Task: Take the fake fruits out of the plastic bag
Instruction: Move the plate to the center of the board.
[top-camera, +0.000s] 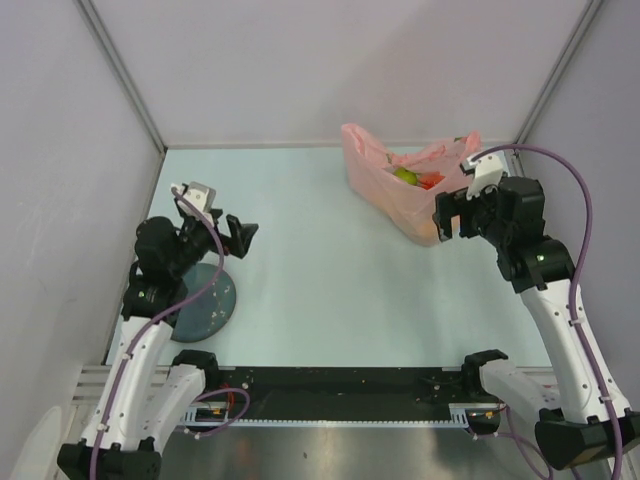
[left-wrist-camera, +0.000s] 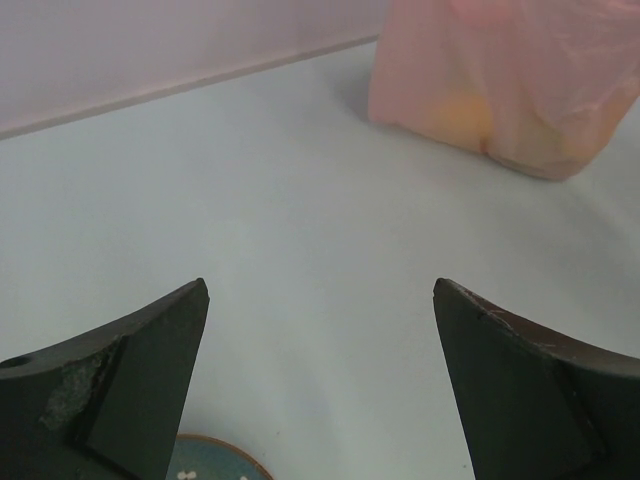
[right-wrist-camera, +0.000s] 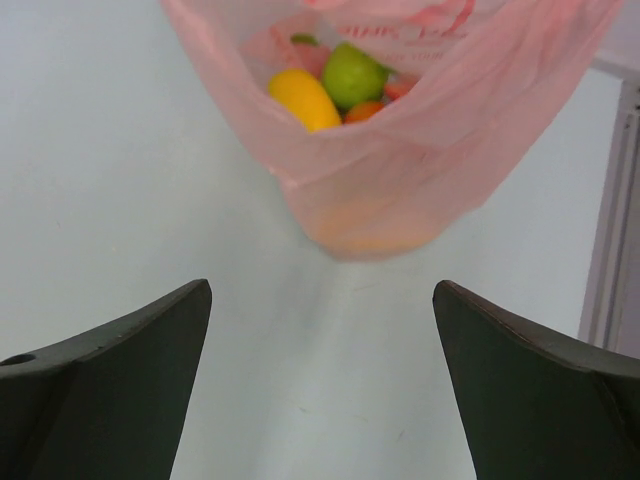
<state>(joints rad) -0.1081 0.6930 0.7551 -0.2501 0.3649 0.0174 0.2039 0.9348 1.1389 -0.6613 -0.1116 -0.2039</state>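
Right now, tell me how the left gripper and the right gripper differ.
The left gripper hangs over the table near the plate, far from the plastic bag. The right gripper sits close beside that bag. The left gripper's camera sees only the bag's side, while the right gripper's looks into its mouth at the fake fruits. Both are open and empty.

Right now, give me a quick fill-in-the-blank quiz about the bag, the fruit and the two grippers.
The plastic bag is coloured ____.
The fake fruits lie ____ the bag.
The left gripper and right gripper both stand ____.
The plate lies nearest the ____ gripper.
Missing words: pink, inside, open, left.
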